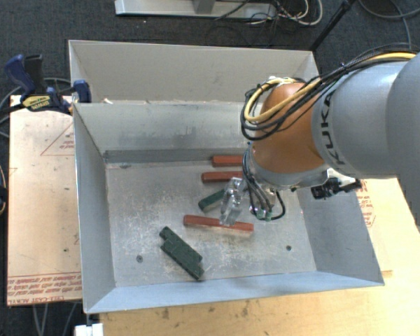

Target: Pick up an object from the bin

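Near the bin's (91, 208) centre, the gripper (229, 214) hangs over a red-brown stick (199, 221) at its 6 o'clock, with a small dark green piece (210, 201) at 9 o'clock; open or closed, I cannot tell.

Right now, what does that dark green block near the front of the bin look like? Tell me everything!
The dark green block is long, flat and box-shaped, with a dull look, maybe plastic. Its upper-left end looks like a smaller step. It lies flat on the floor of the grey bin, slanting toward the front wall. Nothing touches it; the red-brown stick and the claw sit apart, to its upper right.
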Robot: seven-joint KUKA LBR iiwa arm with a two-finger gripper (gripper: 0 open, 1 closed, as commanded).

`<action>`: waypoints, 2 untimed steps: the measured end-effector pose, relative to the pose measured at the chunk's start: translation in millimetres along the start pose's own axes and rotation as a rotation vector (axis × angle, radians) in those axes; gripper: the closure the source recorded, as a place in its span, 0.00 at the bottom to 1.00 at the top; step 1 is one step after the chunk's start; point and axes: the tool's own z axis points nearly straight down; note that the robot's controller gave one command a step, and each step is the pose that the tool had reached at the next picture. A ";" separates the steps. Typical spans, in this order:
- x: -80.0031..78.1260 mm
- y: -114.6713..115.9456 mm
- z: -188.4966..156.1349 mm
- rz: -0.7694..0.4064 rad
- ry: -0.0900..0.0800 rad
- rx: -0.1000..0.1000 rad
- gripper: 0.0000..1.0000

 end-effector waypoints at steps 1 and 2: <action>0.8 -1.2 1.3 0.000 0.003 0.002 0.00; -18.9 5.2 67.2 -0.055 -0.003 0.001 0.00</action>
